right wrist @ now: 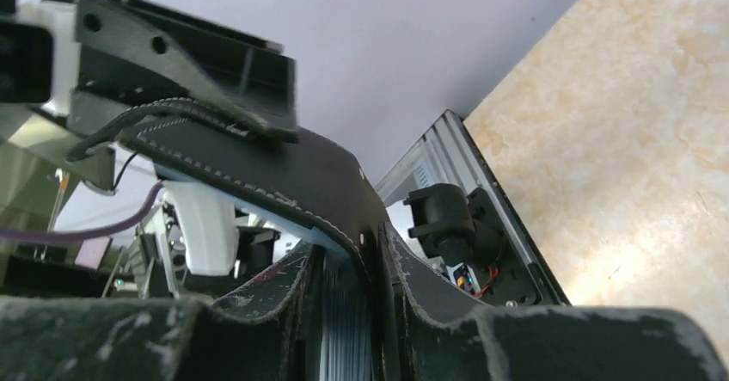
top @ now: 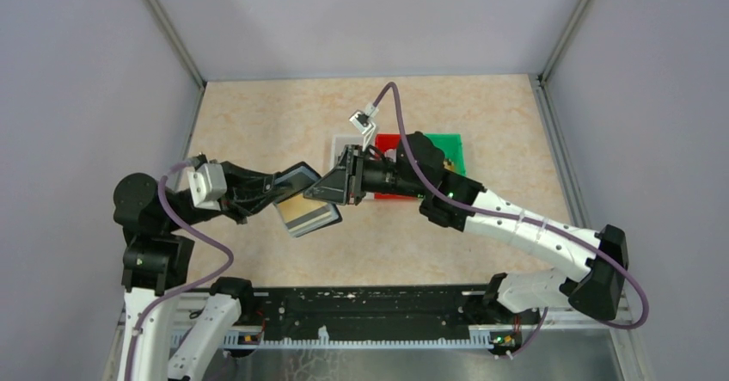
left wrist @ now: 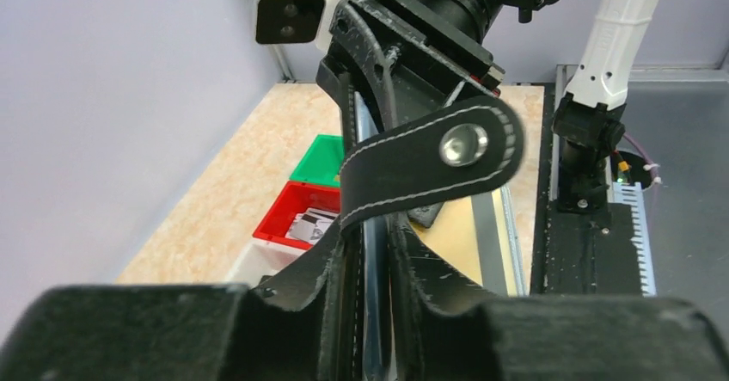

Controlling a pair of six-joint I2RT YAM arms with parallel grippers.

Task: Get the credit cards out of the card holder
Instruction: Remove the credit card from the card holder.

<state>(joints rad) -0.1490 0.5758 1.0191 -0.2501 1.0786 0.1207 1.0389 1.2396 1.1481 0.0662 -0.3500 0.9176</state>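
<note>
The card holder (top: 297,177) hangs open above the surface (top: 258,123) centre. The left end effector (top: 275,193) clamps its 9 o'clock edge and the right end effector (top: 331,187) its 2 o'clock edge. A gold card (top: 303,212) shows inside.

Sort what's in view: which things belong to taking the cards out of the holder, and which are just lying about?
Part of the job:
card holder, held off the table
gold card showing inside it
left fingers and right fingers, both gripping the holder

Just lying about:
red bin
green bin
white bin
</note>
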